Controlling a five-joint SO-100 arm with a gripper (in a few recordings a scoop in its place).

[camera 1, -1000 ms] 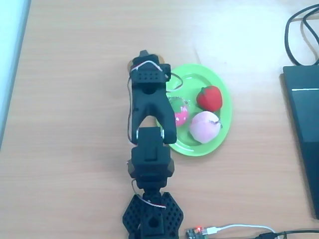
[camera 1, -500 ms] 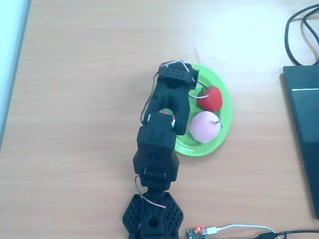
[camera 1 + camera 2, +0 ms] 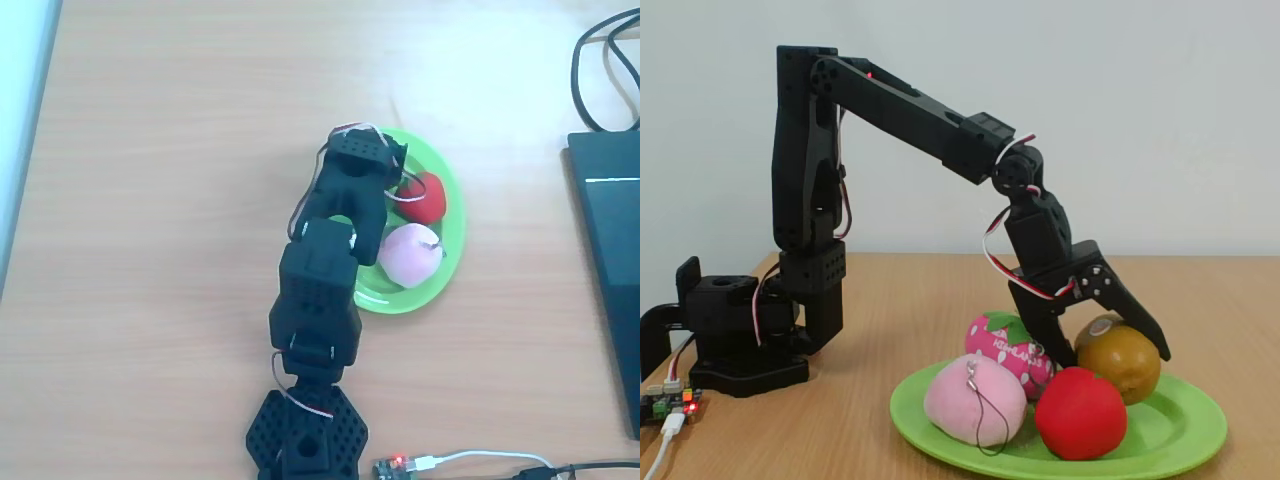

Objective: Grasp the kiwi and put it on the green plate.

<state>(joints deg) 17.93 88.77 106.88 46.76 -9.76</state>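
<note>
In the fixed view the gripper (image 3: 1118, 352) is clasping the kiwi (image 3: 1120, 360) between its two fingers, low over the far side of the green plate (image 3: 1180, 432); whether the fruit is touching the plate is unclear. The peach (image 3: 975, 400) and red ball (image 3: 1081, 412) are crowding the near side, with the strawberry behind them, leaving bare rim at the right. In the overhead view the arm (image 3: 335, 250) is covering the plate's left edge (image 3: 452, 240).

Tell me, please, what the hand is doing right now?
Hand: closed around the kiwi, which sits low over the plate.
</note>
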